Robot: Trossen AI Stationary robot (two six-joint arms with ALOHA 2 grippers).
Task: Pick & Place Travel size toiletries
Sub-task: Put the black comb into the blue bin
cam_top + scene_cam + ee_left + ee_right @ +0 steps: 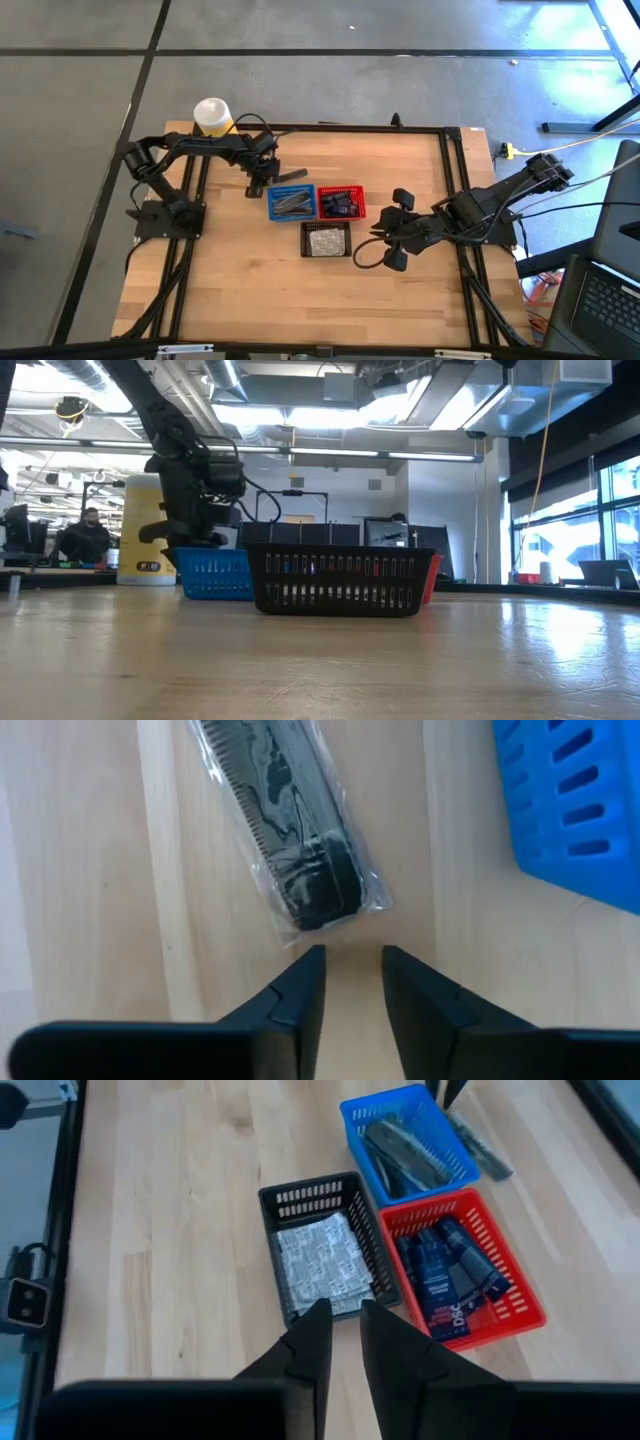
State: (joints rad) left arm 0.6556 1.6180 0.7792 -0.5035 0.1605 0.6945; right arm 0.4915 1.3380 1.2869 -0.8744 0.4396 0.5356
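Observation:
A black comb in a clear crinkly packet [290,830] lies flat on the wood next to the blue basket [570,810], and also shows in the high view as the packet [288,178]. My left gripper [352,965] hovers just short of the packet's near end, fingers a narrow gap apart, touching nothing. The blue basket [292,203] holds slim grey items, the red basket [341,203] navy tubes, and the black basket [322,1255] white printed packets. My right gripper [343,1320] waits slightly open above the table to the right of the baskets.
A white-and-yellow canister [212,115] stands at the table's far left corner behind the left arm. The three baskets cluster mid-table. Bare wood lies toward the near edge [250,300]. People sit in the room beyond [85,535].

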